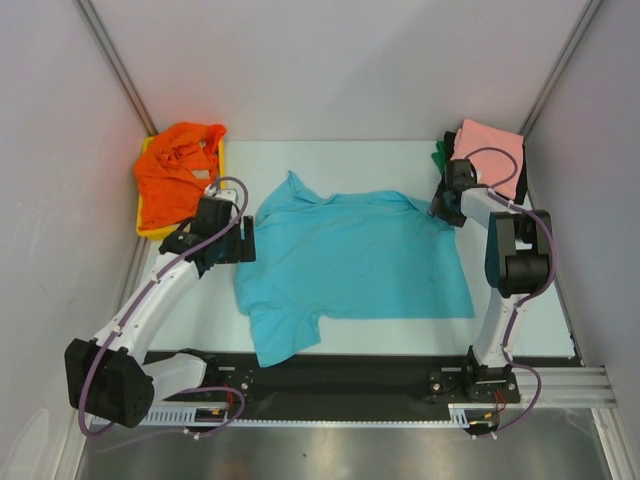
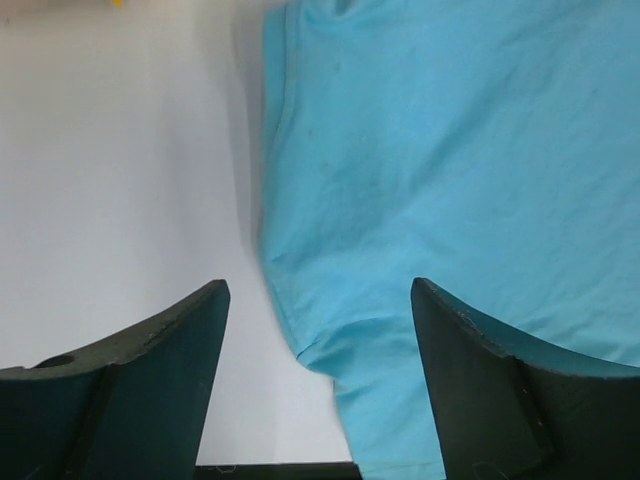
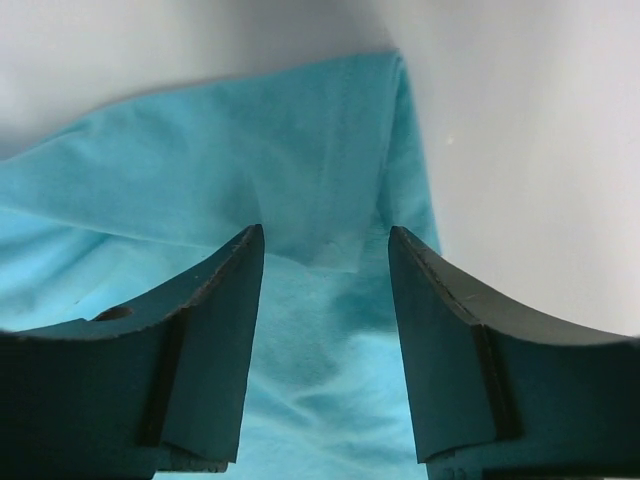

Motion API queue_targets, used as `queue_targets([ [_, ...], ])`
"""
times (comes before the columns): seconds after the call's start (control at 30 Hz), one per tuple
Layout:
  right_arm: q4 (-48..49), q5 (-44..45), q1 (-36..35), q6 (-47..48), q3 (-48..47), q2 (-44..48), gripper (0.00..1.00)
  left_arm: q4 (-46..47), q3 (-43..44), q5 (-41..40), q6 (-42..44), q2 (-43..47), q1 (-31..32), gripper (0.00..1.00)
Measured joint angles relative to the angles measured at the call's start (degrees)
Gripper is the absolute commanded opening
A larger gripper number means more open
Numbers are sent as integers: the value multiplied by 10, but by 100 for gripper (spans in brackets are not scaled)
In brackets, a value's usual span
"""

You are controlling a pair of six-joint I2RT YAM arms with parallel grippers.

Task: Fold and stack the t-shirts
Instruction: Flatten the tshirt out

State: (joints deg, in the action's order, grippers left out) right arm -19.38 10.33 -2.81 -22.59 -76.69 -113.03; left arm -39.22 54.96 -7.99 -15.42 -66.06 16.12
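Turquoise t-shirt [image 1: 360,260]: lies spread on desk [image 1: 400,335].
Left fingers [image 2: 170,370]: spread, over its left edge.
Right fingers [image 3: 200,330]: spread, over its far-right corner.
Advice: pinch both edges, lift together.

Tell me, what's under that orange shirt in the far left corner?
A yellow tray, its rim peeking out around the orange t-shirt. The cloth covers the tray's inside, so anything else beneath cannot be seen.

White table [image 1: 520,300], plain pale walls [image 1: 330,60]
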Motion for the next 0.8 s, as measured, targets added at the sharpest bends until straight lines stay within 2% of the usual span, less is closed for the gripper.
queue_targets([
  [0.3, 9, -12, -4, -3, 0, 0, 41, 9, -7, -6, 10, 0, 0, 77],
  [0.47, 10, -17, -4, -5, 0, -4, 11, 10, -7, -9, 10, 1, 0, 77],
  [0.5, 10, -17, -4, -5, 0, -5, 0, 10, -7, -9, 10, 1, 0, 77],
  [0.67, 7, -19, -3, -9, -2, -5, 0, 10, -7, -9, 10, 1, 0, 77],
  [0.8, -12, -33, 3, -21, -40, -9, 0, 10, -7, -10, 10, 1, 0, 76],
])
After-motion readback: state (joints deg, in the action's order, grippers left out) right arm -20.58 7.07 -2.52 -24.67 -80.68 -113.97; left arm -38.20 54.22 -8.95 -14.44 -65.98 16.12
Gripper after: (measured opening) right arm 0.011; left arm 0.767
